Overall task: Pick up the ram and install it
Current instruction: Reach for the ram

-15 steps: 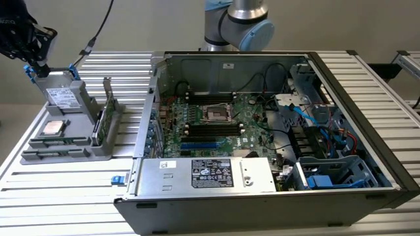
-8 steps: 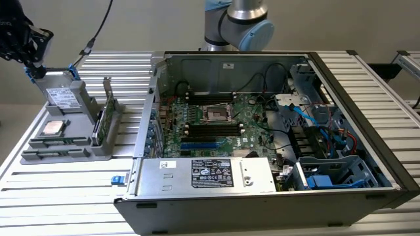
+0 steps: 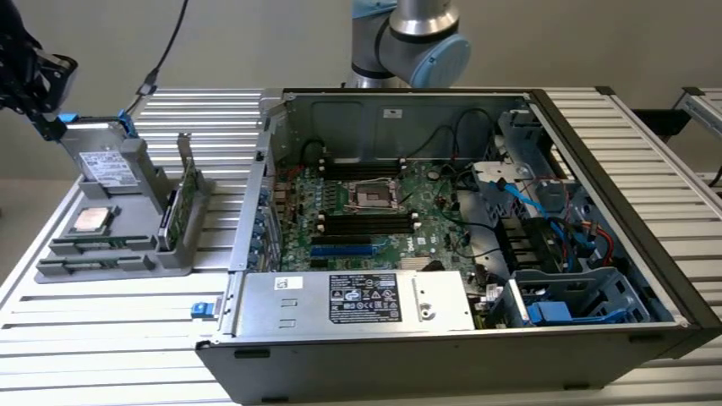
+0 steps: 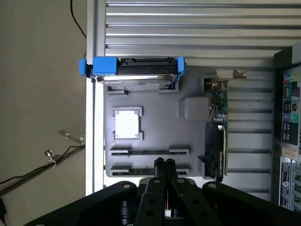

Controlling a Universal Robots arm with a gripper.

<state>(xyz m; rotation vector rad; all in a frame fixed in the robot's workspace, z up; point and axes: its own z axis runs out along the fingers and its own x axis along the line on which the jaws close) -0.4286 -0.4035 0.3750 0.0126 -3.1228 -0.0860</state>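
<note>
In the exterior view you have the open computer case (image 3: pixel 451 211) on the slatted table (image 3: pixel 101 338). The grey tray (image 3: pixel 135 182) lies at its 9 o'clock, just beside the case wall. The arm's base (image 3: pixel 407 38) stands at the case's 12 o'clock.

Look at the wrist view: your gripper (image 4: pixel 164 162) has its two fingers pressed together, tip against tip, with nothing pinched between them. It hangs above the tray, over the end with the narrow slots.

The ram (image 4: pixel 148 151) is not picked up. It stands on edge in one of those slots, a thin green strip between two grey end clips, and a second strip like it lies just beside it, under the fingertips. In the exterior view this is the tray's 6 o'clock end.

At the tray's 12 o'clock end you see the hard drive (image 4: pixel 136 75) in its blue bracket. The square processor chip (image 4: pixel 127 125) lies between the drive and the ram. The green card with a metal bracket (image 4: pixel 218 101) stands upright along the tray's 3 o'clock edge.

Inside the case, the motherboard (image 3: pixel 395 199) lies flat, and the power supply (image 3: pixel 361 296) sits at its 6 o'clock.
</note>
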